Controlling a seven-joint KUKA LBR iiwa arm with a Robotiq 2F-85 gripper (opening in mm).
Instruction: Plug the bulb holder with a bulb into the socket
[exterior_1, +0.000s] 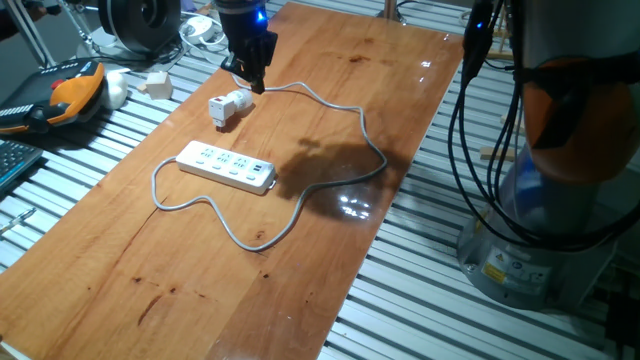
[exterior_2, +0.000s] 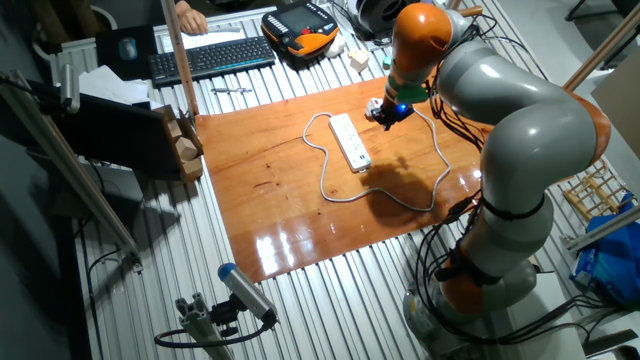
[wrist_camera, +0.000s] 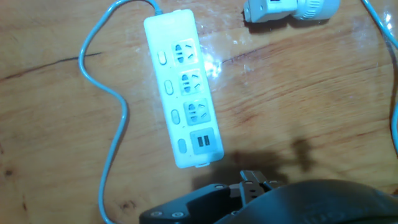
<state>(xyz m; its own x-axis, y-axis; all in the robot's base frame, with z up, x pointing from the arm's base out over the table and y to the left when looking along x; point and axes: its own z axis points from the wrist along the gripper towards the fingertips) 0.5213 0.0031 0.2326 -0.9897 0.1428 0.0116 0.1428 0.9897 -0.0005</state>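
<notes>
The bulb holder (exterior_1: 228, 107) lies on its side on the wooden table, a small white block with its bulb (wrist_camera: 317, 7) at one end; the hand view shows it at the top edge (wrist_camera: 273, 10). The socket (exterior_1: 227, 166) is a long white power strip lying flat, with its outlets facing up (wrist_camera: 183, 115) (exterior_2: 350, 142). Its pale grey cable (exterior_1: 340, 110) loops around it. My gripper (exterior_1: 255, 84) hangs well above the table, right of the bulb holder and apart from it, holding nothing. Its fingers form one dark mass, so no gap shows.
An orange and black teach pendant (exterior_1: 65, 95), a small whitish cube (exterior_1: 156, 84) and a keyboard (exterior_2: 210, 57) lie beyond the table's far edge. The robot base (exterior_1: 560, 150) and its black cables (exterior_1: 470, 120) stand on the right. A wooden bracket (exterior_2: 185, 150) sits at the table's corner.
</notes>
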